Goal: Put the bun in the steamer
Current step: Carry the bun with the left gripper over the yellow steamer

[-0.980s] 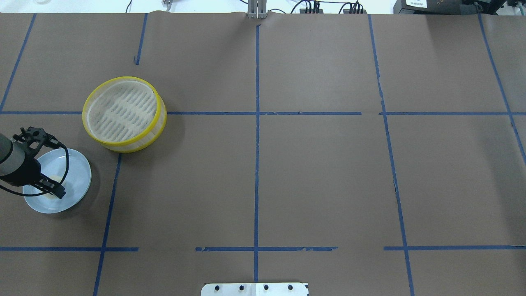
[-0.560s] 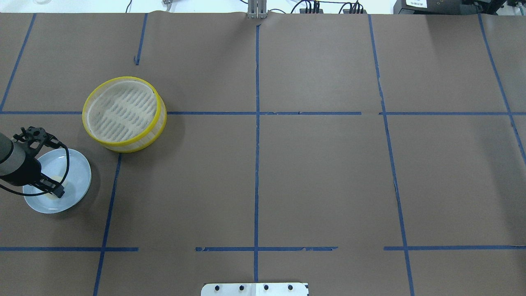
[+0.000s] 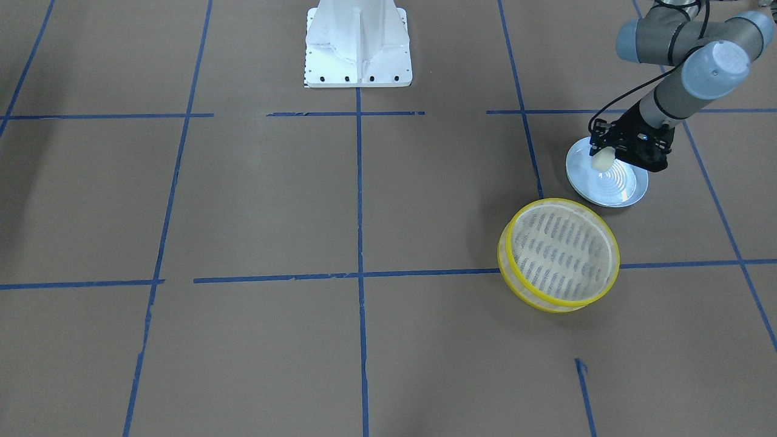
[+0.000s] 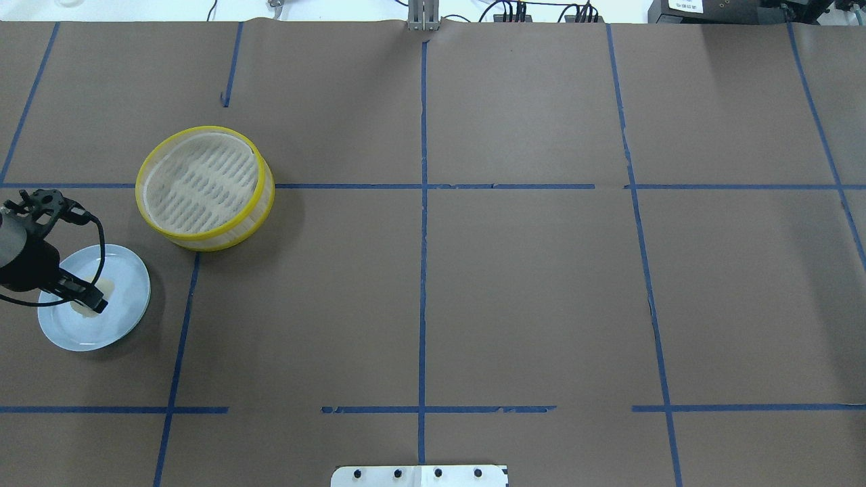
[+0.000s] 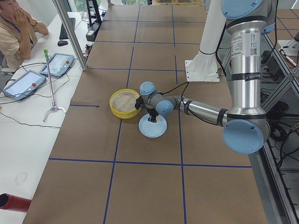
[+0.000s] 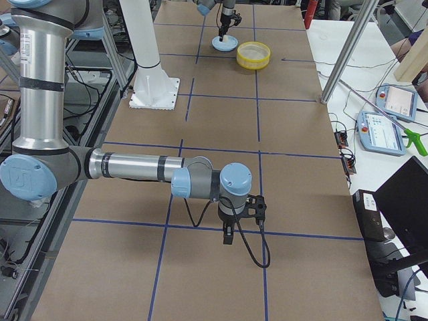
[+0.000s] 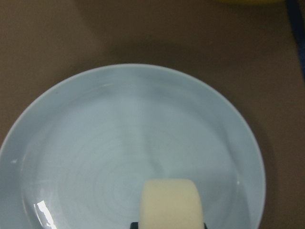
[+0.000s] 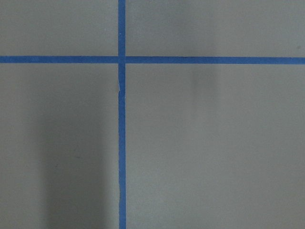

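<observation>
**Bun pinched over plate, not in steamer yet**

Seeing left tool [image 3: 601,158] pressed in on the bun [image 7: 171,202], pinching it by two opposite sides. Holding it over the light blue plate [image 4: 127,287], inside the rim and near the middle in overhead view. Reads as lifted clear of the plate surface in front-facing view, where it shows inside the plate's edge. Can't confirm the gap from the left wrist view, which just shows the cream block low in frame with the plate behind it.

Found steamer [image 4: 203,184] upright on the bench [image 4: 528,284], near the plate but not touching it. Sits further from the robot base than the plate and straddles a blue tape line [image 4: 423,270].

Spotted right tool [image 6: 227,238] only in the right side view. Hanging fingers-down well above the bench, well apart from plate and steamer. Cannot tell whether spread or pressed together. Right wrist view gives only brown bench paper and a tape crossing
</observation>
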